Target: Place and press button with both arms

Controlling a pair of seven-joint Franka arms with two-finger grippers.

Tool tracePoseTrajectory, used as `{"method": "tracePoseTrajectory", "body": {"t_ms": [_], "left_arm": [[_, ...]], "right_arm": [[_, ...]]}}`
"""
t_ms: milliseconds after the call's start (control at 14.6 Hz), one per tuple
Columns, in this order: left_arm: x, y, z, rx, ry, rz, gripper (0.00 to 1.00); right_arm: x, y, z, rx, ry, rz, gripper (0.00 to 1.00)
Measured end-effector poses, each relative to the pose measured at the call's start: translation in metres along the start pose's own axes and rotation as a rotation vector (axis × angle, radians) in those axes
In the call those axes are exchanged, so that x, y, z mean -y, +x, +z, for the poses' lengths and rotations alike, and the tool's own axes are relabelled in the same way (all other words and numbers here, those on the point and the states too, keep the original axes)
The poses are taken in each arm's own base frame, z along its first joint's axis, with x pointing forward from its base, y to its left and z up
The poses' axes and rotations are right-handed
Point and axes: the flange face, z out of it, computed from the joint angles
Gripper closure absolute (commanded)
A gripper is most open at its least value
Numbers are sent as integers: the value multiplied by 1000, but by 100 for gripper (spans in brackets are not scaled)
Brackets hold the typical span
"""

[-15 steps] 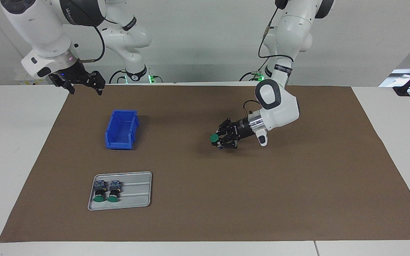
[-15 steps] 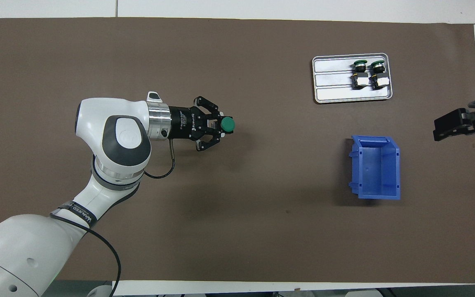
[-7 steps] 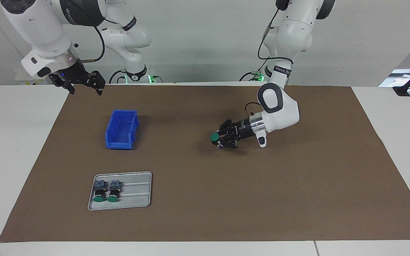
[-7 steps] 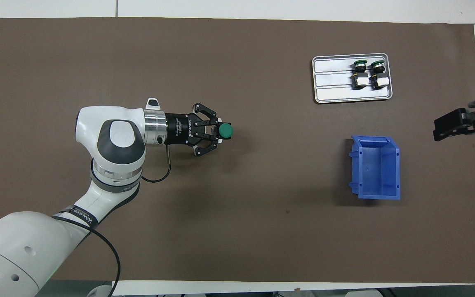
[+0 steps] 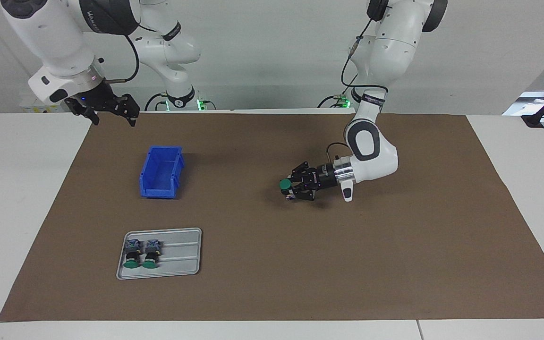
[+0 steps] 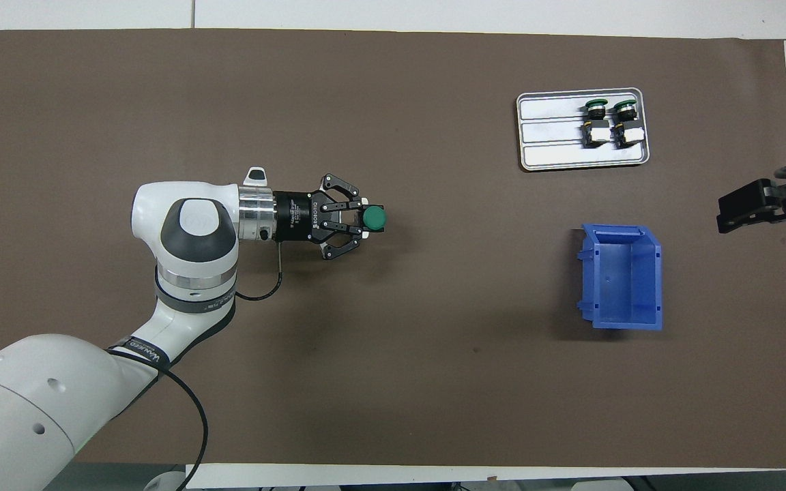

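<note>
My left gripper point(image 5: 291, 188) point(image 6: 364, 219) is shut on the button point(image 5: 284, 184) point(image 6: 372, 218), green cap up, low over the middle of the brown mat. Whether the button's base touches the mat I cannot tell. Two identical buttons point(image 5: 141, 255) point(image 6: 610, 121) lie side by side on a grey tray point(image 5: 182, 255) point(image 6: 550, 133), farther from the robots, toward the right arm's end. My right gripper point(image 5: 109, 109) point(image 6: 751, 203) waits in the air over the mat's edge at the right arm's end, empty.
A blue open bin point(image 5: 161, 171) point(image 6: 621, 276) stands on the mat between the tray and the robots. The brown mat point(image 5: 272, 264) covers most of the white table.
My left arm has lowered its wrist and levelled out, bringing the held button slightly down toward the mat. The right arm has not moved.
</note>
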Motion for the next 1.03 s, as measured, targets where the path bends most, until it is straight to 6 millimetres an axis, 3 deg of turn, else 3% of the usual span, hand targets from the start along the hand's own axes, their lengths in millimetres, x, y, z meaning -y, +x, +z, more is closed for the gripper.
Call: {"method": "tracePoseTrajectory", "body": {"t_ms": [342,1026], "left_arm": [[0,19,1,72,-28,-14,100],[1,29,5,100,-51,-30,100]], "right_arm": [[0,0,0,0,0,0,2],[0,0,0,0,0,0,2]]}}
